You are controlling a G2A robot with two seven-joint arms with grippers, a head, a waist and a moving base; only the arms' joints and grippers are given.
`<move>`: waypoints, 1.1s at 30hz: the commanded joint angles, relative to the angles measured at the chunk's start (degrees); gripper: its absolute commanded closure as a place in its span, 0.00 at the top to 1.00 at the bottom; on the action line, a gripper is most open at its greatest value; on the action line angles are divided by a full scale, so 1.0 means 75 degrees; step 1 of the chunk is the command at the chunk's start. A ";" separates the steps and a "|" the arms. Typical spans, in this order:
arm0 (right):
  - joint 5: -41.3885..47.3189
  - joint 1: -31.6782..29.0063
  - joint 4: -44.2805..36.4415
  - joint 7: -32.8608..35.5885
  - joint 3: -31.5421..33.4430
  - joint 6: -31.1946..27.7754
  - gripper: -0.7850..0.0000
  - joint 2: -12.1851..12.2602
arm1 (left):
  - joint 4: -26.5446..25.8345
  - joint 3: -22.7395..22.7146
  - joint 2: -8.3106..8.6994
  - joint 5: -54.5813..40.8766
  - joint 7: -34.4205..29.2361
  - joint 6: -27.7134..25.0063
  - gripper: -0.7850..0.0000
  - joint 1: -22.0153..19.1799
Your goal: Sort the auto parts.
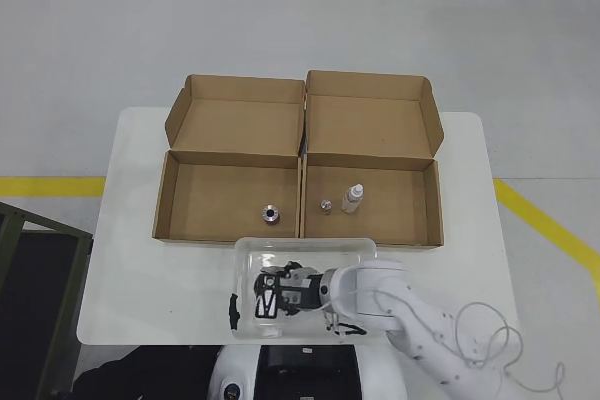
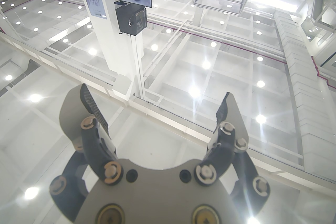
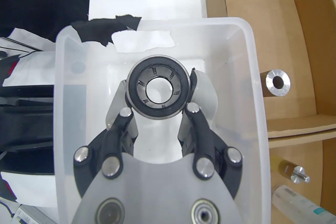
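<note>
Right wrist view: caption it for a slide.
Right gripper shut on a black-rimmed bearing within the clear bin.

Two boxes (image 1: 210,195), one bin (image 1: 300,241), four parts (image 1: 268,213)

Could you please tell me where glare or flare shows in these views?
Left wrist view: ceiling lamps flare into starbursts behind the left gripper, jaws open. Right wrist view: soft sheen on the clear bin and the gripped bearing. Top view: even light, no glare.
</note>
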 commanded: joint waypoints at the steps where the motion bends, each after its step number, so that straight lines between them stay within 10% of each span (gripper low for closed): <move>1: 0.0161 -0.0063 -0.0078 -0.0115 0.0128 -0.0054 0.00 0.0031 | 0.0000 0.0000 0.0000 0.0000 0.0000 0.0000 1.00 0.0000; 33: 0.1868 -0.0214 -0.1513 -0.1864 0.1550 -0.0548 0.00 0.0348 | 0.0000 0.0000 0.0000 0.0000 0.0000 0.0000 1.00 0.0000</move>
